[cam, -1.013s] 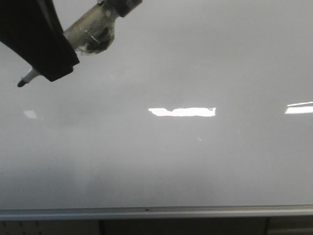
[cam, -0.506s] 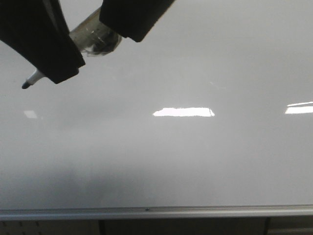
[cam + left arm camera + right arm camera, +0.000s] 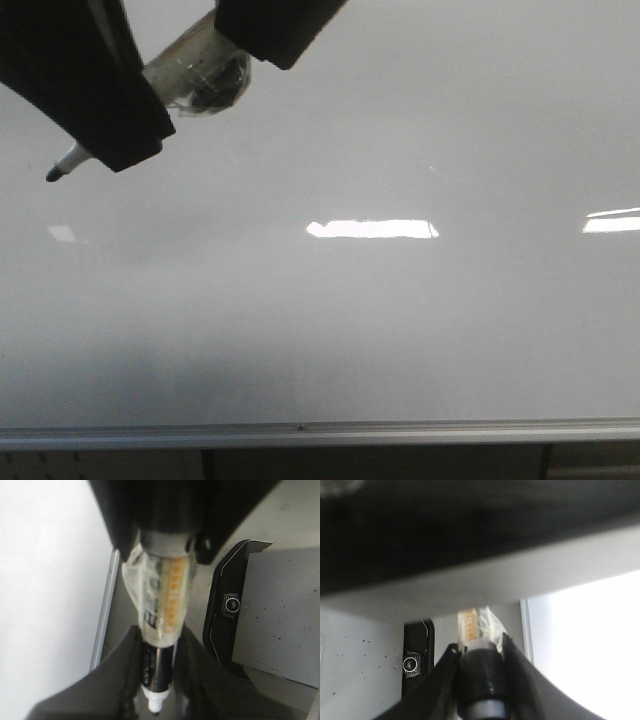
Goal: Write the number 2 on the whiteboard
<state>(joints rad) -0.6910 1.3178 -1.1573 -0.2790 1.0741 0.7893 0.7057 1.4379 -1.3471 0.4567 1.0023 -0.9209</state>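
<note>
One marker point(image 3: 185, 75), one whiteboard point(image 3: 400, 330), two grippers; the left gripper point(image 3: 156, 680) is clamped on the marker's black barrel, the right gripper point(image 3: 480, 680) clamped on its rear end; label print unreadable; the tip hangs above the board's upper left; no digit shows on the board.
</note>
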